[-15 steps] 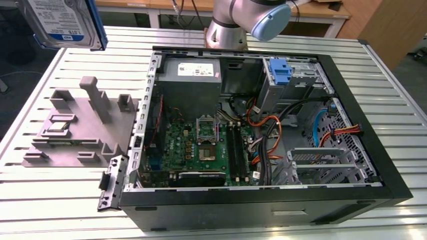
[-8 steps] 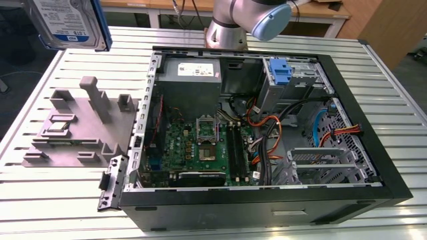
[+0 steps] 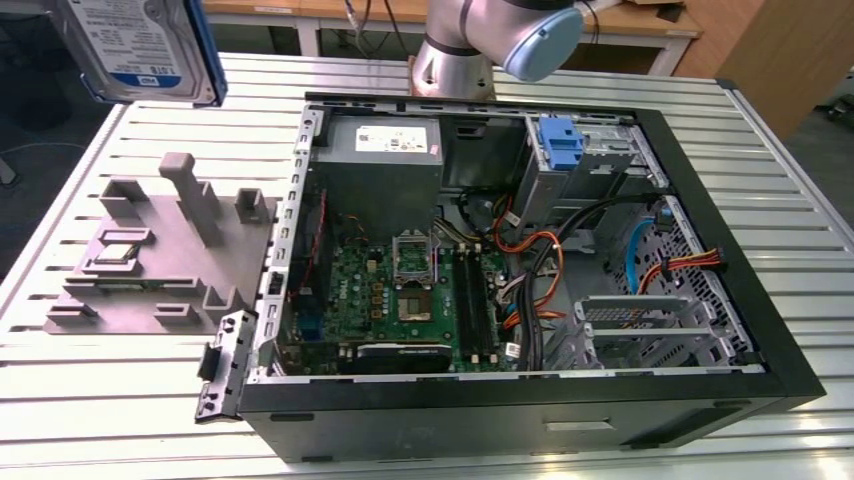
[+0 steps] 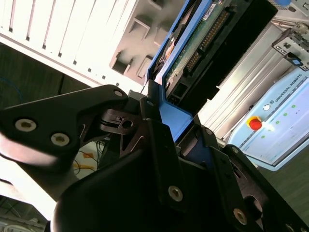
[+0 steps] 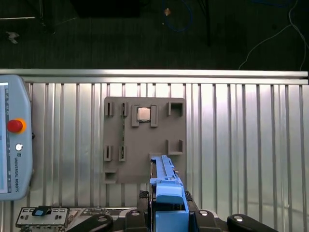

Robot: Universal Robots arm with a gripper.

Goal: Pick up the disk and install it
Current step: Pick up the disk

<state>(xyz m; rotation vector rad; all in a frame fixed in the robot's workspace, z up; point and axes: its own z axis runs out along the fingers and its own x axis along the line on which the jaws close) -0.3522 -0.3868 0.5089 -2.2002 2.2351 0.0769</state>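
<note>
We see the slatted metal desk (image 3: 134, 400) carrying an open computer case (image 3: 534, 410), motherboard and cables exposed, with a grey fixture plate (image 3: 160, 260) just beside it toward the exterior view's left. The disk (image 3: 140, 45) is off the desk, held aloft at the exterior view's upper left with its label facing out. In the second wrist view the claw (image 4: 174, 121) is clenched on the blue carrier bracket at one end of the disk, and the drive juts out beyond the fingers (image 4: 147, 108) over the plate's edge. A small silver chip (image 5: 143, 114) sits in a pocket of the plate.
</note>
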